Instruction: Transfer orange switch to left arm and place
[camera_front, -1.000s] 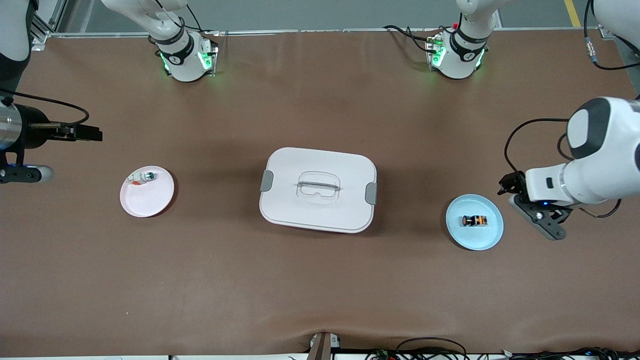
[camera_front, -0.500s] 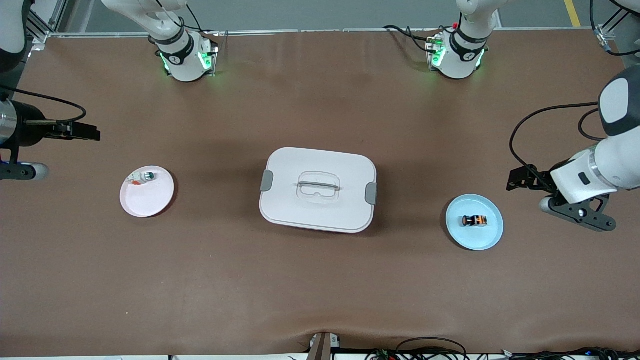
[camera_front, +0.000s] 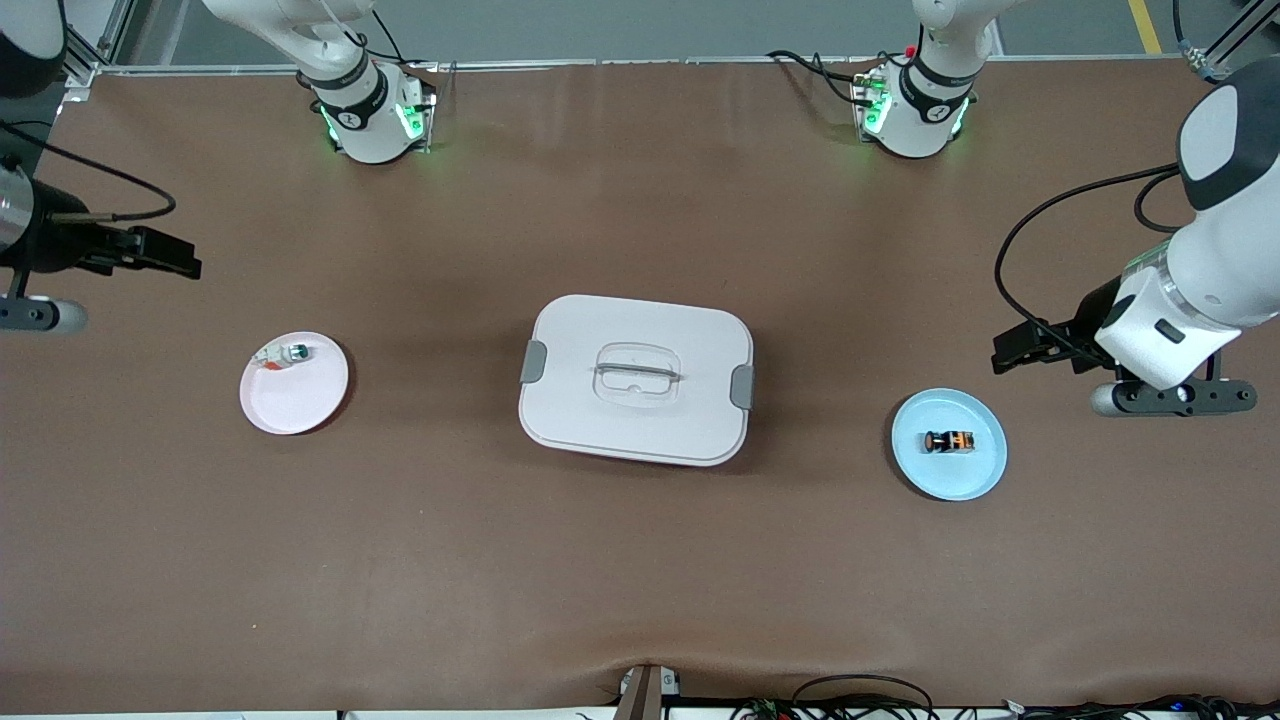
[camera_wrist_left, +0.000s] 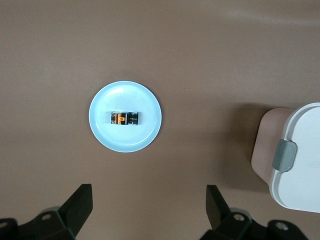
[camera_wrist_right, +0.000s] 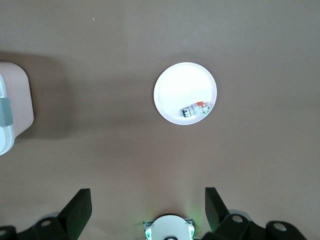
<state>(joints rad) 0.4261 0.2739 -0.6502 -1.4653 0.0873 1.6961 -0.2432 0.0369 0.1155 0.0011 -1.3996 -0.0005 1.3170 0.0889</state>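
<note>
Lying nearest the front camera of everything on the table, the orange switch (camera_front: 949, 441) rests on its side in the middle of a light-blue plate (camera_front: 985, 473), which sits toward the left arm's end of the table, well apart from the box (camera_front: 636, 379). Nothing touches the switch now. The left gripper (camera_wrist_left: 149, 206) hangs in the air over bare table just beside that plate, fingers spread wide and empty, its wrist camera looking straight down so that switch and plate show between the fingertips; that pose looks like drawing back after setting the switch down. The box, white with grey side clips and a clear handle set into its lid, stands shut in the middle of the table, squarely between the two plates, so it seems placed as the obstacle a handover must clear. A pink plate (camera_front: 300, 395) lies toward the right arm's end, level with the box, holding a small white-and-silver part (camera_front: 288, 354) at its rim. The right gripper (camera_wrist_right: 147, 205) waits, released and empty, over bare table beside the pink plate.
</note>
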